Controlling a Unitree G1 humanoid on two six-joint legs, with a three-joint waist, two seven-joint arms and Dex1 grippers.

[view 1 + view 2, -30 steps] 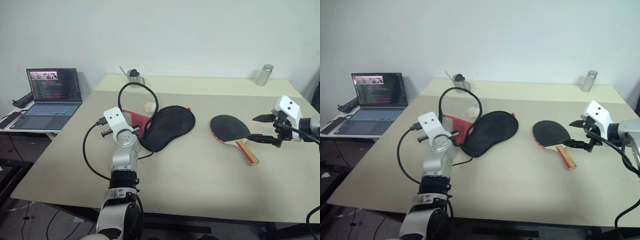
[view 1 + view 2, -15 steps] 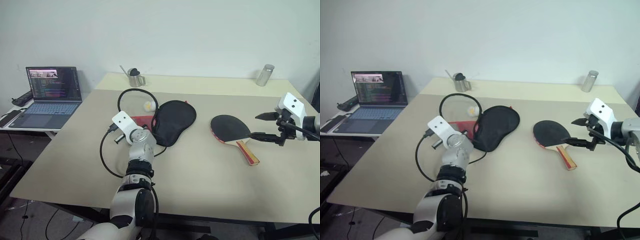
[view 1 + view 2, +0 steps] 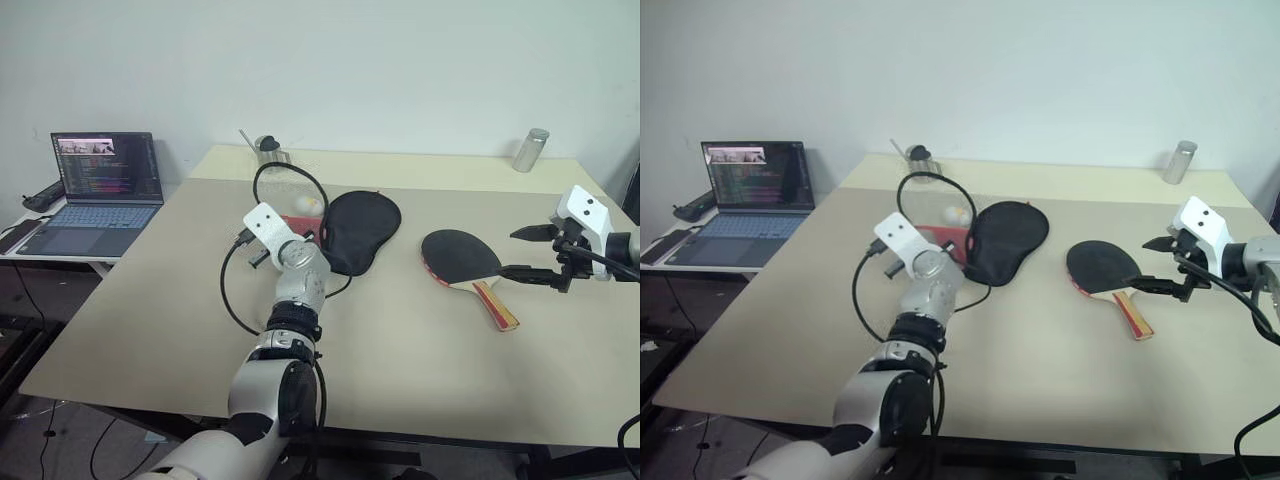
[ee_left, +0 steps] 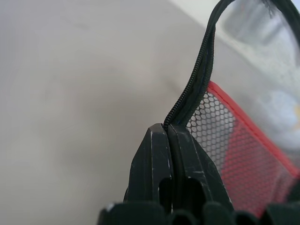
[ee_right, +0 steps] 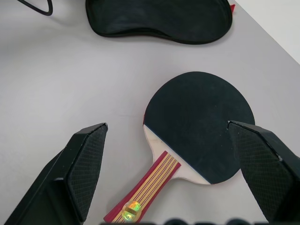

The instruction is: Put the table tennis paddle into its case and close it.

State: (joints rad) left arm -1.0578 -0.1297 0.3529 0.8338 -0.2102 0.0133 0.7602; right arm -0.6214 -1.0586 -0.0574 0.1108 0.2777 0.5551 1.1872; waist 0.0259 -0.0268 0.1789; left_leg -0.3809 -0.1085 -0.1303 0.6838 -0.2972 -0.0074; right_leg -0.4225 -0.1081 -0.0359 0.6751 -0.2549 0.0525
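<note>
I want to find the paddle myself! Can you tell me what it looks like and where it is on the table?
Look at the big beige table, toward its right half. The table tennis paddle lies flat there, just right of the floppy black case. Unlike the all-fabric case, it has a round black face with a red edge and a striped wooden handle pointing toward the near edge.

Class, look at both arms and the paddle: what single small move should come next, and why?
Probably lower the right gripper onto the table tennis paddle: its fingers are wide open above the paddle, which lies untouched beside the case, whose zip edge the left gripper has pinched.
</note>
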